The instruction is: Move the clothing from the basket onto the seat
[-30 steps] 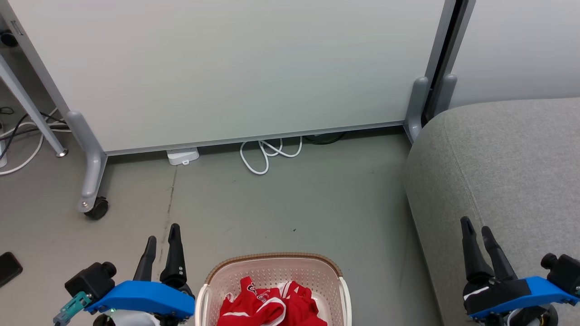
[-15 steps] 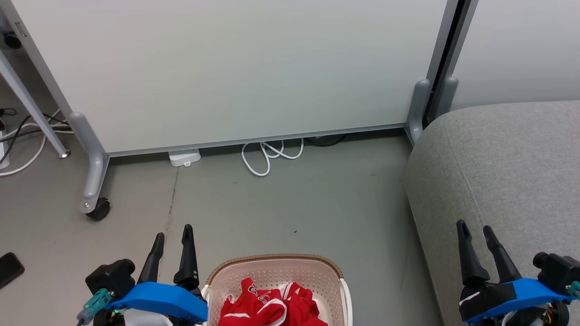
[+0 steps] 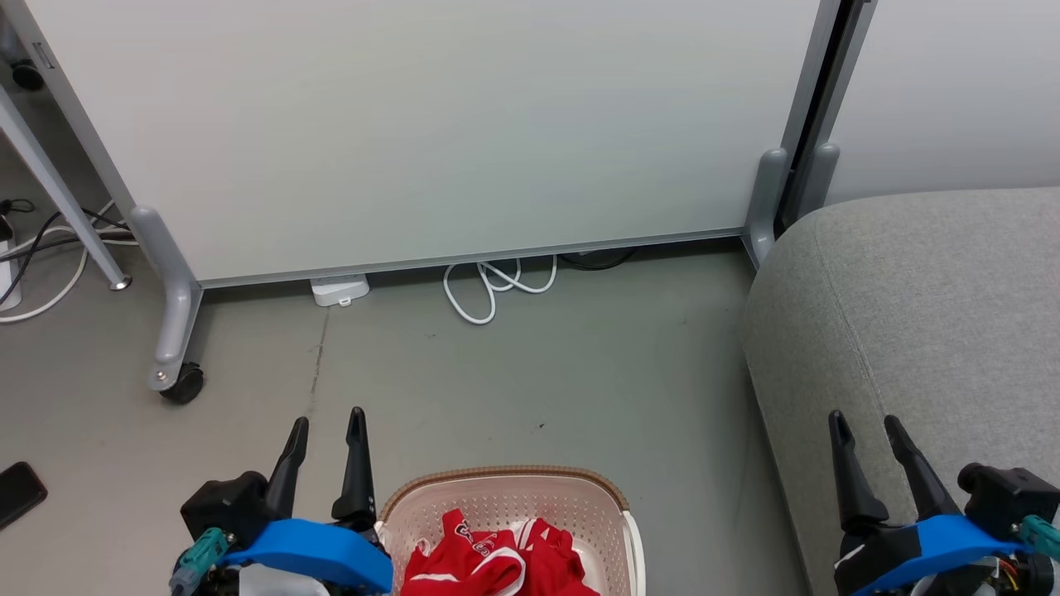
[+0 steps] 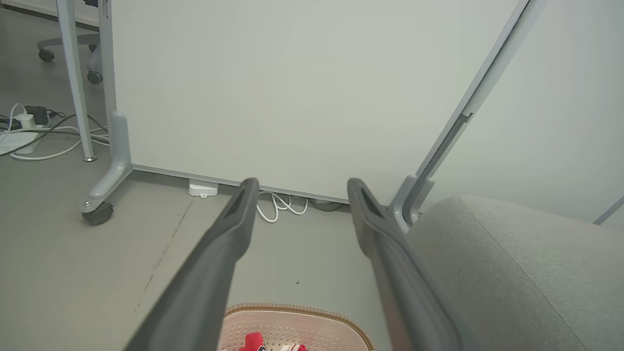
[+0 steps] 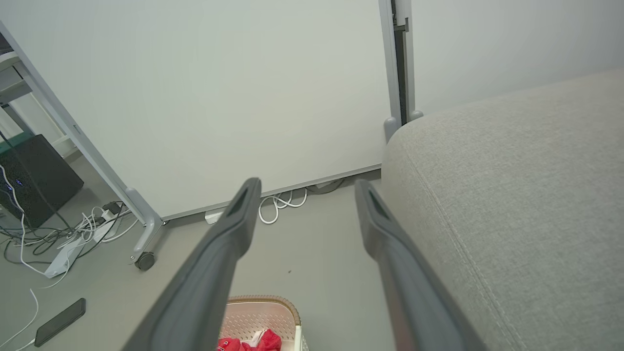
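Observation:
Red jersey clothing (image 3: 497, 563) with white trim lies bunched in the cream perforated basket (image 3: 596, 497) at the bottom centre of the head view; the basket's brown rim also shows in the left wrist view (image 4: 297, 310) and the right wrist view (image 5: 282, 302). The grey sofa seat (image 3: 927, 314) fills the right side. My left gripper (image 3: 327, 420) is open, just left of the basket and above the floor. My right gripper (image 3: 865, 420) is open over the sofa's front edge. Nothing is between either pair of fingers.
A wheeled white partition (image 3: 414, 124) stands across the back, its castor foot (image 3: 178, 381) at left. A white cable loop (image 3: 489, 290) and a small white box (image 3: 339, 288) lie at its base. A dark phone (image 3: 18, 492) lies on the floor far left, near more cables (image 5: 63, 234).
My left gripper has moved right, closer to the basket. My right gripper has shifted slightly left. The head view has drifted a little, so the scene sits slightly lower and to the right.

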